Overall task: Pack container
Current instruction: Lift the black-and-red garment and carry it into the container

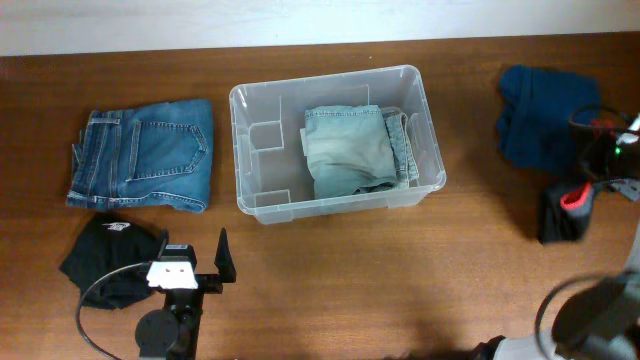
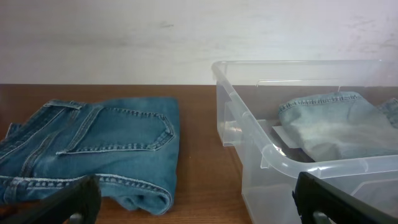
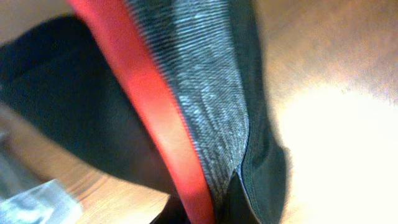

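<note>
The clear plastic container stands mid-table with folded pale jeans inside. My left gripper is open near the front left, its fingers spread wide and empty, facing the container's near corner and folded blue jeans. At the right edge my right gripper is shut on a black garment with a red and grey band. That garment fills the right wrist view with the fingertips showing at the bottom edge.
Folded blue jeans lie left of the container. A crumpled black garment sits beside my left gripper. A dark blue garment lies at the back right, behind my right arm.
</note>
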{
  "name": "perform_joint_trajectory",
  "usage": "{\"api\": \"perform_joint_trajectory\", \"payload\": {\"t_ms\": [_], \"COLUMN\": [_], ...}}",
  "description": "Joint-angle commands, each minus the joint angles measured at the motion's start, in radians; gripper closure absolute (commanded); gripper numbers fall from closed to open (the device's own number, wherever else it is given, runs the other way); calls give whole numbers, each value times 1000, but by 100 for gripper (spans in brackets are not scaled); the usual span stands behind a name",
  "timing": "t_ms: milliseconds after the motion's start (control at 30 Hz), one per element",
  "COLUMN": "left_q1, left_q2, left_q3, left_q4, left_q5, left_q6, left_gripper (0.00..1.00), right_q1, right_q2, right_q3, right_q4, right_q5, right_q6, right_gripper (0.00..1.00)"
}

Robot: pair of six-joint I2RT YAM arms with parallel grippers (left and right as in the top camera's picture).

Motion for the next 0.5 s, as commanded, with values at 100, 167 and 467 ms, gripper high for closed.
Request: {"api": "perform_joint_trajectory", "payload": {"t_ms": [100, 167, 467], "left_q1": [4, 4, 4], "left_q2": [-7, -7, -7], "left_q3": [-7, -7, -7], "left_q4": [2, 2, 2], "left_q5": [8, 8, 8], "left_q6": [16, 16, 16], "left_gripper": [1, 1, 1], "right_q1": [225, 318, 690], "right_q2": [-194, -218, -215], "right_q3": [24, 51, 171], "right_q4": [14, 36, 208], "right_q5": [-26, -30, -26], "right_q6": [86, 119, 177], "right_gripper": [96, 96, 96]}}
